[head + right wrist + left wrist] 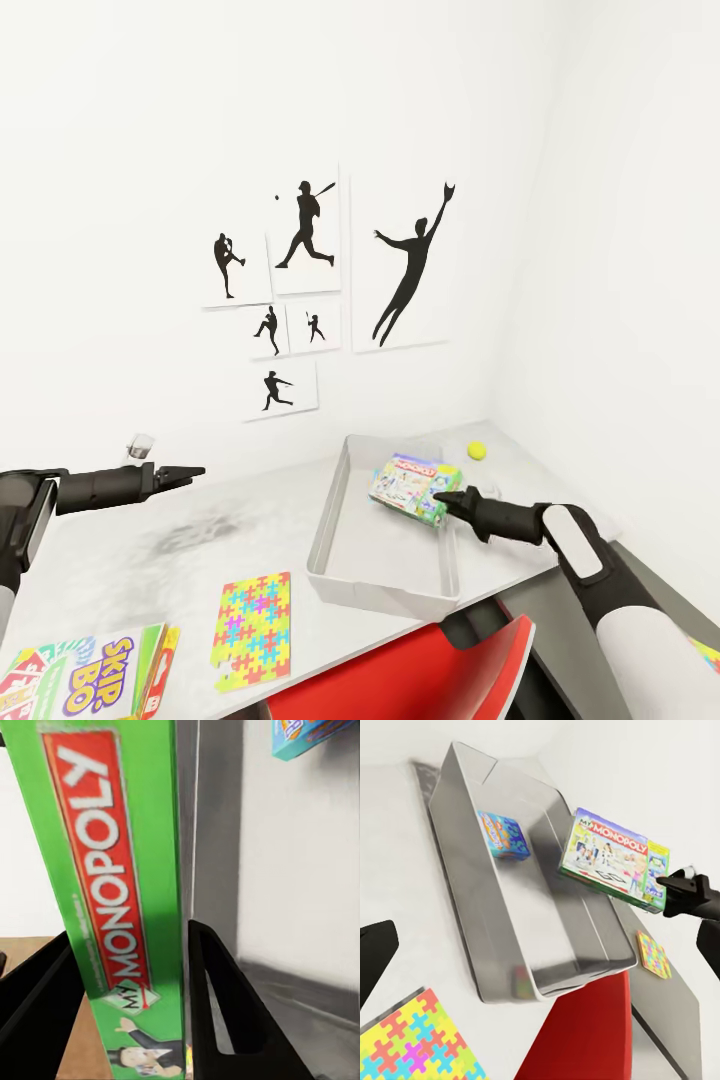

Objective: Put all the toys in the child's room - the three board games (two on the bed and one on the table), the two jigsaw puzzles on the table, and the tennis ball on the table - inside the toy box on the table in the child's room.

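Observation:
The light grey toy box (345, 500) stands on the marbled table (130, 560). My right gripper (445, 497) is shut on the white and green Monopoly board game (408, 488), holding it tilted over the box's far right side. Its green edge (112, 892) sits between the black fingers (225, 1012). A blue board game (504, 834) lies inside the toy box (510, 915). The Skip-Bo board game (85, 678) and a jigsaw puzzle (253, 617) lie near the table's front. The tennis ball (477, 451) rests right of the box, by its back corner. My left gripper (190, 472) hovers open over the table's left part.
A red chair (420, 670) is tucked under the table's front edge, below the box. A second bright jigsaw (652, 954) lies on a grey surface past the box. A small clear cup (140, 447) stands at the back left. Black silhouette pictures (310, 290) hang on the white wall.

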